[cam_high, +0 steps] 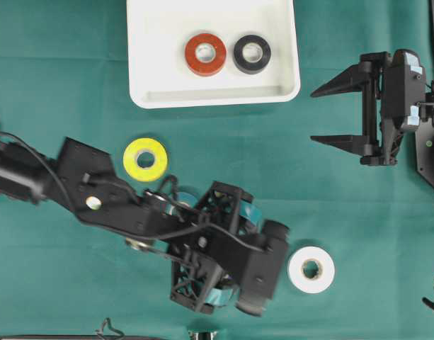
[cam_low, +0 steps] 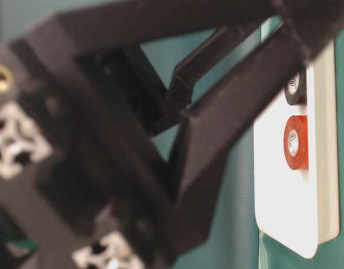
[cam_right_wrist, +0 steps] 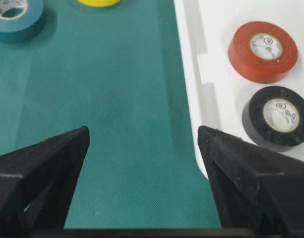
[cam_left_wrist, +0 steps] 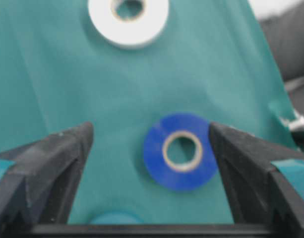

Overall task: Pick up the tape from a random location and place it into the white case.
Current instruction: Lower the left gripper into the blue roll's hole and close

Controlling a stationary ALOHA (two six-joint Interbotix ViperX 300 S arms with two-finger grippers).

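- Blue tape roll is your target for now: in the left wrist view it lies flat on the green cloth of the counter, between the fingers of the left pincer, nearer the right-hand finger and seemingly not yet gripped.
- Your left pincer stands wide open and holds nothing; you are in the approach step, with the pick not yet made.
- Next, I judge, you need to centre the roll between the fingers, come down until they straddle its rim, then close; only after that comes the carry to the white case at 12 o'clock in the overhead view.
- Your right pincer is also wide open and empty, parked at 3 o'clock of the case.
- Red roll and black roll already lie in the case; the yellow roll and white roll lie on the cloth.
- From overhead, the left arm covers the blue roll entirely.
- At table level, blurred black arm structure fills most of the view, with only a strip of the case showing at 3 o'clock.
- How high the fingers stand above the cloth, you cannot tell.
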